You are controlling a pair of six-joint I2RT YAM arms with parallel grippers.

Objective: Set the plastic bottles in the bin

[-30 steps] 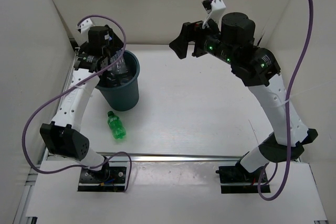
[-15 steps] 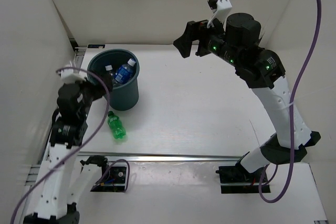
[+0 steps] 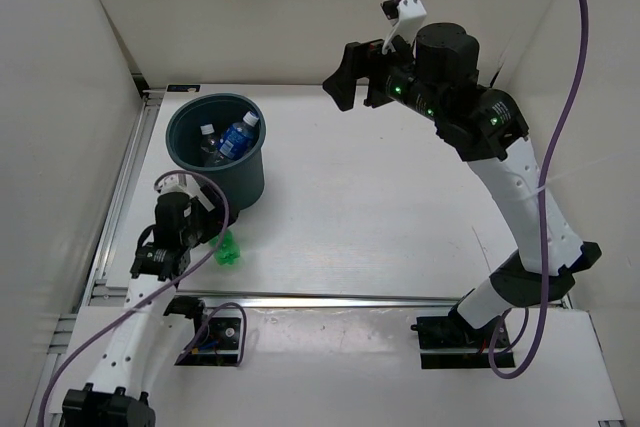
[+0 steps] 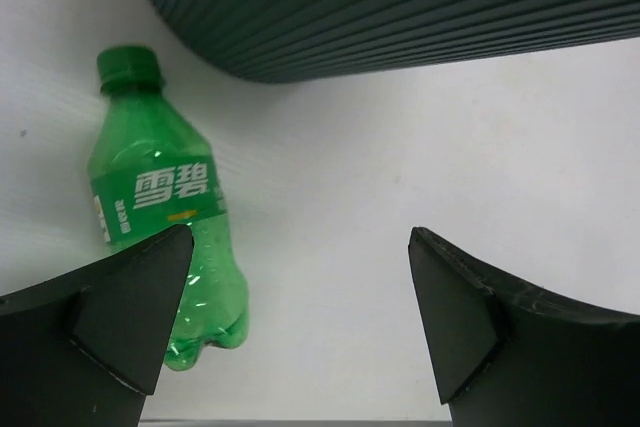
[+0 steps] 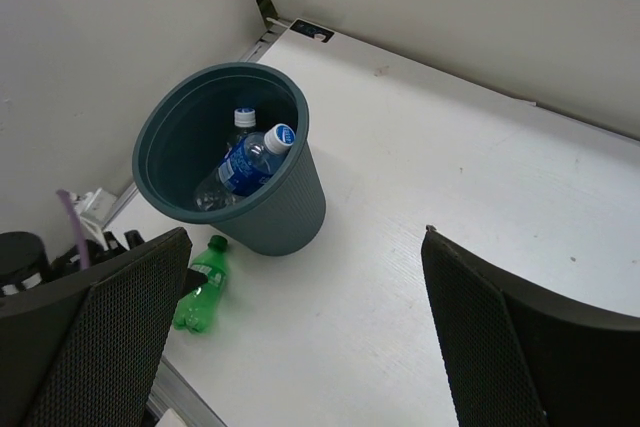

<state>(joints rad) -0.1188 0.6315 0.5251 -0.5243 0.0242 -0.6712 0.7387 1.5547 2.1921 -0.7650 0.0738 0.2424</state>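
Count: one green bottle (image 4: 165,237) on the table (image 3: 380,217); two bottles visible in the one bin (image 5: 290,212), one blue-labelled (image 5: 248,162), one clear with a white cap (image 5: 243,117). The green bottle lies on its side just beside the bin's base, near the table's near-left edge. My left gripper (image 4: 300,327) hangs low with fingers spread, the bottle partly behind one finger. My right gripper (image 5: 310,337) is spread wide and empty, high above the table.

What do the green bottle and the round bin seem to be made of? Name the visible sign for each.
The green bottle: likely thin tinted plastic with a glossy finish. Light passes through its body, and it carries a printed label band and a moulded screw cap.
The bin: probably moulded plastic in a dull dark teal-grey. Its outer wall shows fine parallel ribs and no metallic shine.
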